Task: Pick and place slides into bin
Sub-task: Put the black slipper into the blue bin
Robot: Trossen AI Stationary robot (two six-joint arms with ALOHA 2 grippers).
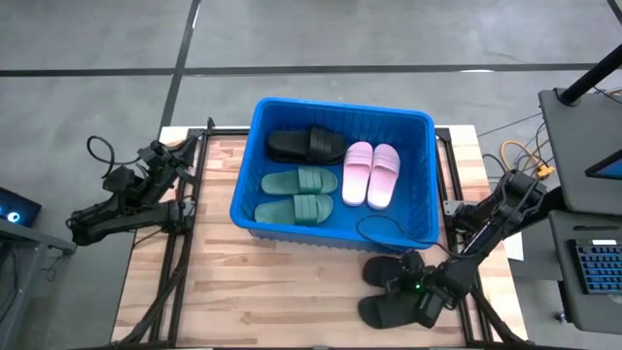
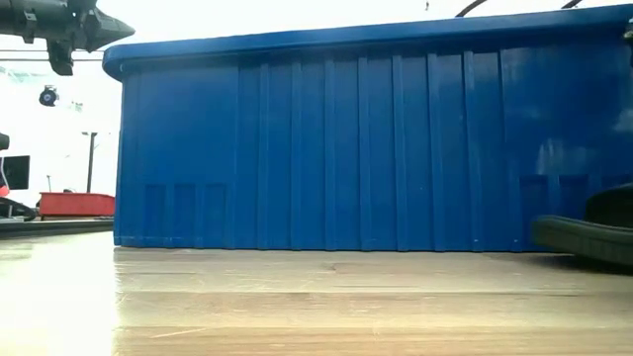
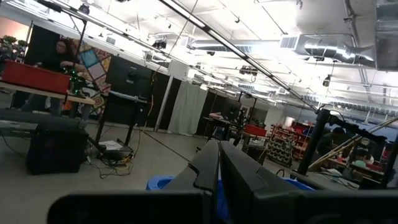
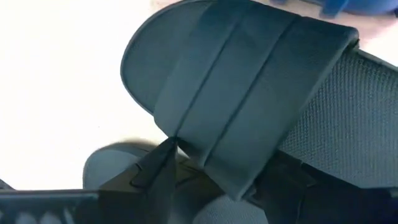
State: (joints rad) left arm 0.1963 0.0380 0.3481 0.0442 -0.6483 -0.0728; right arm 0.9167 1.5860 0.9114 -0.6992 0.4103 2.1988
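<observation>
Blue bin [image 1: 255, 175] holding five slides: two green [image 1: 296, 194], two pink [image 1: 369, 174], one black [image 1: 306, 145]. Right pincer [image 1: 408, 299], partly open, is touching a black slide [image 1: 387, 269] on the worktop [image 1: 253, 292], lower right.

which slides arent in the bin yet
The black rubber slides lying on the wooden table in front of the blue plastic bin, under the right gripper. One black slide and the dark green and pink pairs already lie inside.
</observation>
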